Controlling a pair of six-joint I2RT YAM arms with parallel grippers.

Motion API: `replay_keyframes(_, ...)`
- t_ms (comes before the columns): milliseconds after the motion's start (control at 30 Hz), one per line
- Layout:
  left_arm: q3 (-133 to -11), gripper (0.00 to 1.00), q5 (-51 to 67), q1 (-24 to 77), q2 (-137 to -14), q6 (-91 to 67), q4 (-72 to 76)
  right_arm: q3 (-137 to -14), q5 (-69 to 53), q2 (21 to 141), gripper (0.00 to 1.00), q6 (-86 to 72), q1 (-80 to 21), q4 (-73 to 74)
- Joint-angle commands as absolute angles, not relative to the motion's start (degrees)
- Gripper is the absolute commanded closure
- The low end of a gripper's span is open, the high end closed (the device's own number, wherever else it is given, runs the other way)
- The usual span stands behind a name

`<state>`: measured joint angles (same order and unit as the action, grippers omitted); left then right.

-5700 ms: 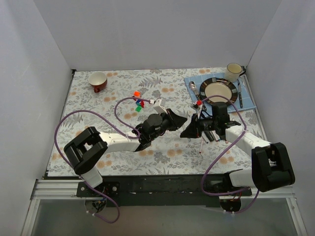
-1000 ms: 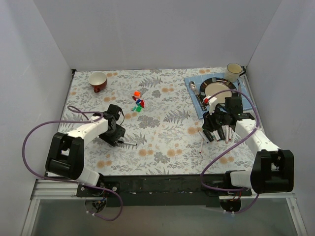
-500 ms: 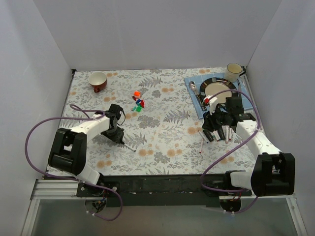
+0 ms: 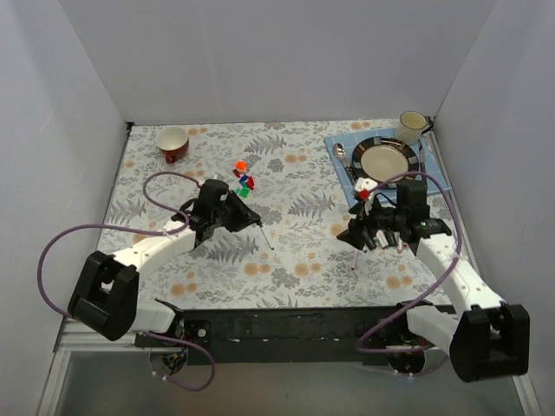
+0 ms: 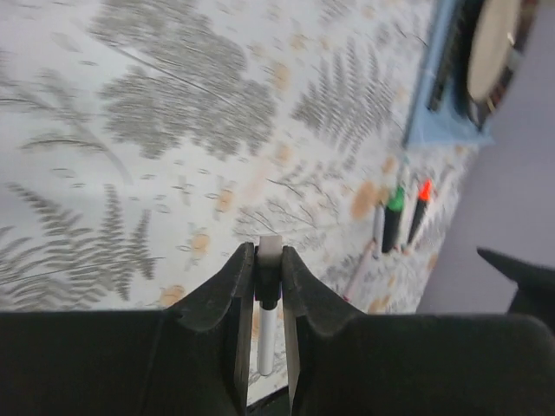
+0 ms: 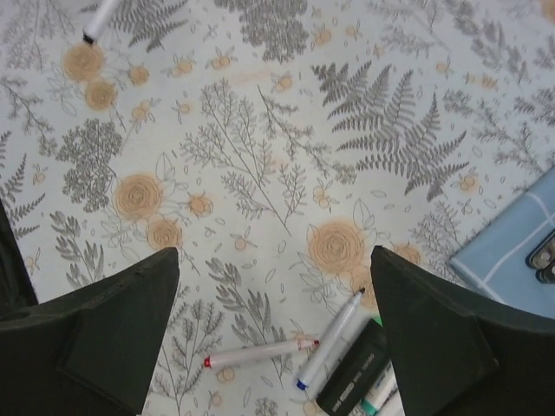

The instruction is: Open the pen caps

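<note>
- The left fingers [image 5: 217,299] are being clenched on the held pen [image 5: 267,334], a thin white one. Its barrel is showing in the gap between them, with its long axis running roughly in line with them.
- In the top view, the held pen's free end is being pointed out past the fingertips, down toward the counter [image 4: 303,260] and over to the right arm's side. Whether a cap is sitting on that dark end cannot be told.
- The right fingers [image 6: 113,329] are being held spread wide, and nothing is being gripped between them.
- Loose pens are lying on the counter below and just ahead of the right fingers. A red-ended pen [image 6: 260,354] is lying crosswise to the gap, a blue-tipped pen [image 6: 334,334] is slanting beside it, and a black marker [image 6: 354,374] is touching that one.
- The held pen is being carried well apart from the right fingers, off to their left. What looks to be its tip is being caught at the far corner of the right wrist view.
- By judgement, the coming move is being decided by that gap. The free end is facing the right fingers, and these would need lining up with the barrel's axis for a cap to be pulled straight off.
- Small coloured blocks [image 4: 244,178] are lying clustered beyond the left fingers.
</note>
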<state>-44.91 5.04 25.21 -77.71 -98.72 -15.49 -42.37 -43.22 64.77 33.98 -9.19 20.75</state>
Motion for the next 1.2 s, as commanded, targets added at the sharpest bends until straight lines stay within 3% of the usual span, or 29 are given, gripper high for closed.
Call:
replay_keyframes(0, -37.8, 1.00, 19.5, 30.3, -75.3, -90.5, 17.0, -33.3, -49.4, 55.1, 0.02, 22.2, -9.4, 1.4)
replay_keyframes(200, -36.6, 1.00, 24.7, 35.5, -85.1, -88.3, 40.0, -34.5, -63.7, 59.2, 0.07, 18.7, -9.4, 4.3)
replay_keyframes(400, -40.5, 1.00, 19.9, 42.5, -92.7, -85.2, 49.8, -35.2, -62.9, 67.7, 0.20, 5.9, -9.6, 0.6)
replay_keyframes(733, -41.2, 1.00, 10.2, 47.9, -99.6, -86.6, 62.7, -32.4, -56.1, 69.2, 0.21, -2.5, -11.5, -7.8)
replay_keyframes(933, -41.8, 1.00, 7.2, 48.7, -101.4, -88.2, 66.3, -32.4, -54.8, 70.5, 0.27, -2.6, -12.6, -8.0)
replay_keyframes(1033, -41.9, 1.00, 6.6, 48.9, -102.0, -89.5, 67.9, -32.7, -54.5, 71.3, 0.35, -2.0, -13.3, -7.6)
replay_keyframes(1100, -42.0, 1.00, 6.5, 49.0, -102.4, -90.3, 69.1, -33.3, -54.7, 71.7, 0.46, -0.9, -13.5, -6.8)
replay_keyframes(1133, -42.1, 1.00, 6.4, 49.1, -102.7, -90.4, 69.3, -33.5, -54.7, 71.8, 0.53, -0.5, -13.7, -6.5)
replay_keyframes(1167, -42.3, 1.00, 6.4, 49.2, -102.8, -90.5, 69.3, -33.6, -54.8, 71.9, 0.71, -0.2, -13.7, -6.3)
